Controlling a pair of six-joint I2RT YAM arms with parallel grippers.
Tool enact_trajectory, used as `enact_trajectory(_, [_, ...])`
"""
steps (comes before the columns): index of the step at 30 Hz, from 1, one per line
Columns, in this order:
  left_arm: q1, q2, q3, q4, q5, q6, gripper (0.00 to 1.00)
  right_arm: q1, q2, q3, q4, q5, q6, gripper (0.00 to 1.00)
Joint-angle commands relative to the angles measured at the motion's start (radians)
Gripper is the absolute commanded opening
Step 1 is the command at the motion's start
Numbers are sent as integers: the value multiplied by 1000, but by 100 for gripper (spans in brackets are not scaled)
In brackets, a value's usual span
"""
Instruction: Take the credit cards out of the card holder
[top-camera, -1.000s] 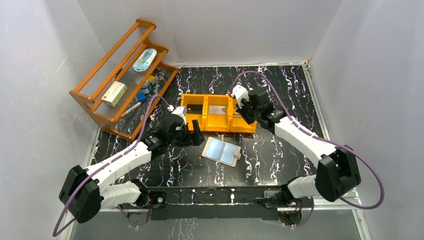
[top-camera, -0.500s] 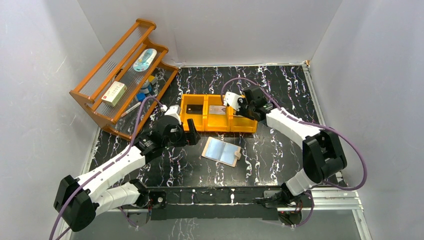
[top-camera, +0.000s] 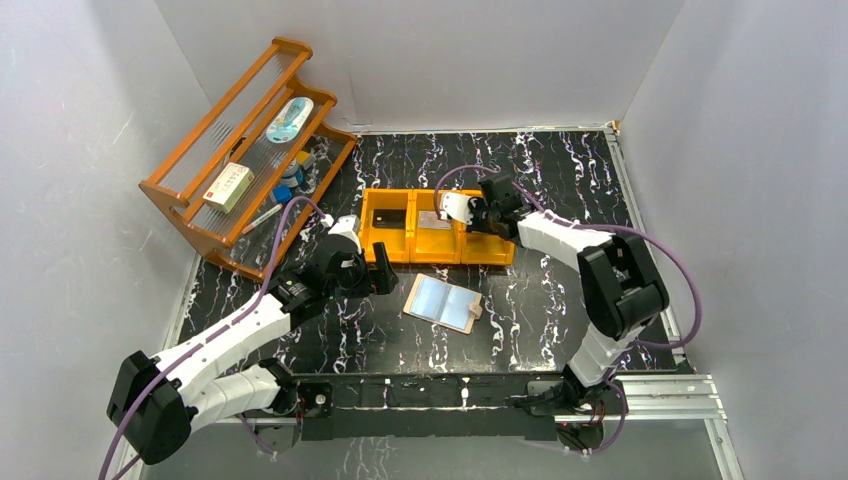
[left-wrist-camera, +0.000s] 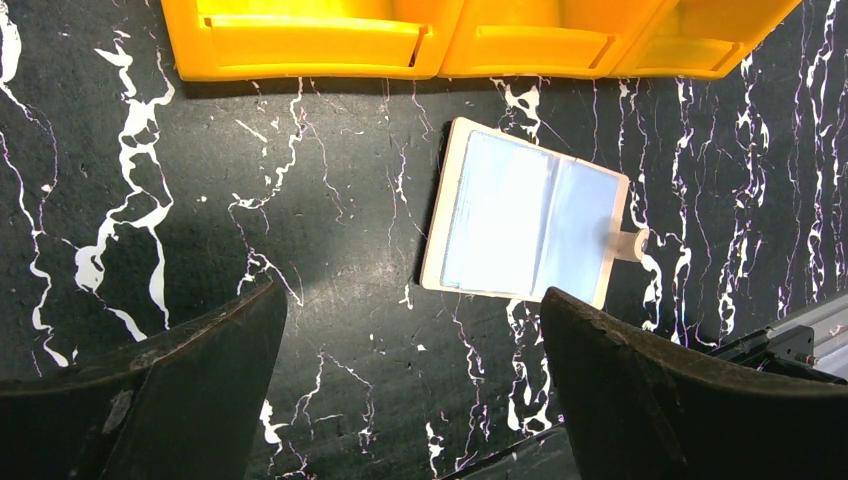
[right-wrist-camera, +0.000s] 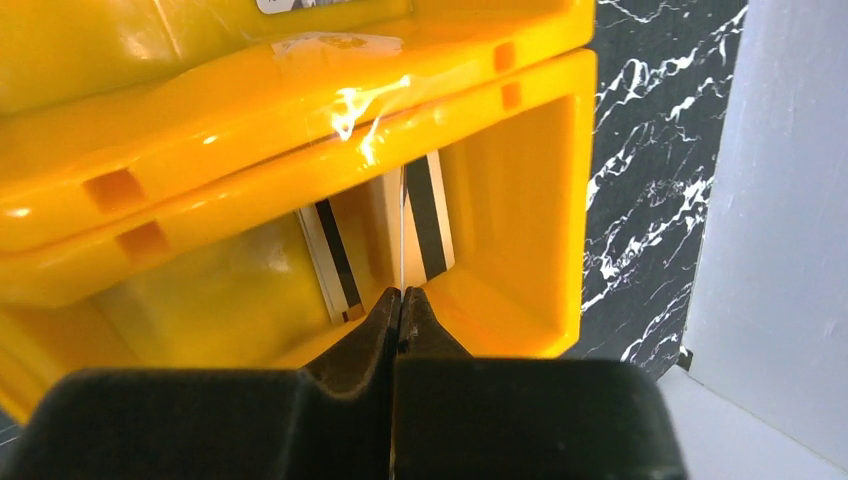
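The card holder (top-camera: 444, 301) lies open and flat on the black marble table, its silvery-blue sleeve panels facing up and its closing tab at the right; it also shows in the left wrist view (left-wrist-camera: 530, 225). My left gripper (top-camera: 384, 268) is open and empty just left of the holder, hovering over bare table (left-wrist-camera: 410, 330). My right gripper (top-camera: 490, 217) is shut on a thin card seen edge-on (right-wrist-camera: 402, 235), held over the right compartment of the orange tray (right-wrist-camera: 300, 150). Two cards with black stripes (right-wrist-camera: 428, 215) lie in that compartment.
The orange three-compartment tray (top-camera: 400, 250) stands behind the card holder, with a card (top-camera: 436, 219) in its middle compartment. A wooden rack (top-camera: 245, 160) with small items stands at the back left. White walls close in the table on three sides.
My right gripper has come down and turned over the tray's right compartment, the arm folding in. My left gripper has drawn back slightly to the left. The card holder has not moved.
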Motion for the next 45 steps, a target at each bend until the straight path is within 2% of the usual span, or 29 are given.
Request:
enact_trajectory(1, [5, -19, 2, -6, -14, 1, 98, -11, 47, 71, 68, -18, -77, 1])
enact_trajectory(5, [6, -17, 0, -6, -16, 3, 98, -10, 100, 115, 23, -62, -89, 8])
enact_trajectory(14, [6, -4, 3, -10, -9, 9, 98, -12, 112, 90, 7, -50, -97, 14])
enact_trajectory(21, [6, 5, 6, -7, 3, 9, 98, -11, 114, 83, -1, -45, -85, 22])
enact_trajectory(45, [6, 32, 5, 2, 38, 3, 98, -23, 143, 83, 16, -3, -9, 31])
